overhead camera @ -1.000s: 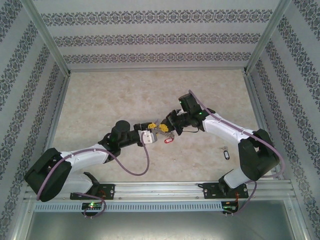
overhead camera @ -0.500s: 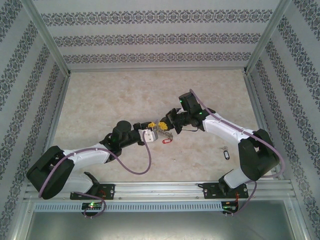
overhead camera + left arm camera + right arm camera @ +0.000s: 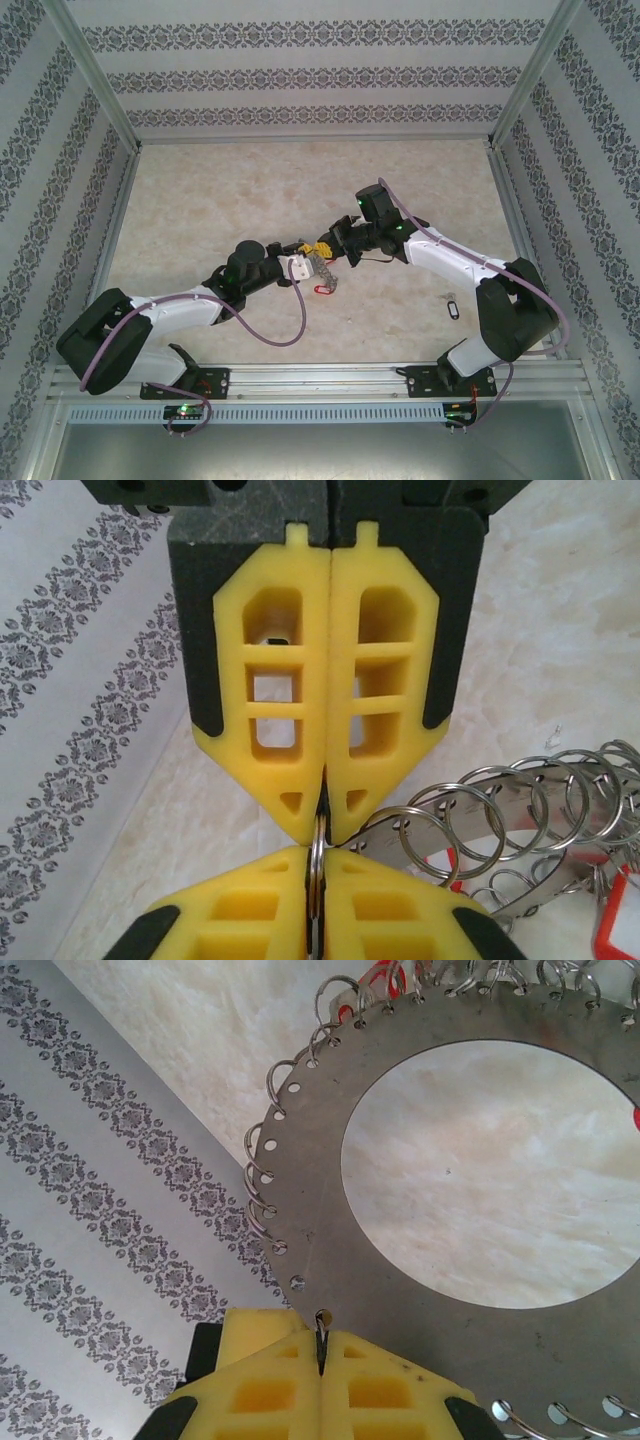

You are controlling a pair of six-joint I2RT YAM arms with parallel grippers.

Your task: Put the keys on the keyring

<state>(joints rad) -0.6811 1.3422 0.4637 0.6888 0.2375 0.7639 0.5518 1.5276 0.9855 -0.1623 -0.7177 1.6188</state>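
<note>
Both arms meet over the beige marbled table (image 3: 200,200). The right gripper (image 3: 320,1328) is clamped tight on a small wire ring at the rim of the flat silvery metal keyring (image 3: 310,1210), and the left gripper (image 3: 315,858) is pinched closed on one of its wire loops (image 3: 455,815). A red tag (image 3: 322,290) hangs from it.

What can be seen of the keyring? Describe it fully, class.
The keyring is a flat grey metal disc with a large round opening. Small holes pierce its rim and carry wire split rings. It is held up off the table between both arms. The right gripper has its jaws shut on a small wire ring. The left gripper pinches one small ring right beside that spot. A red tag hangs from it.
</note>
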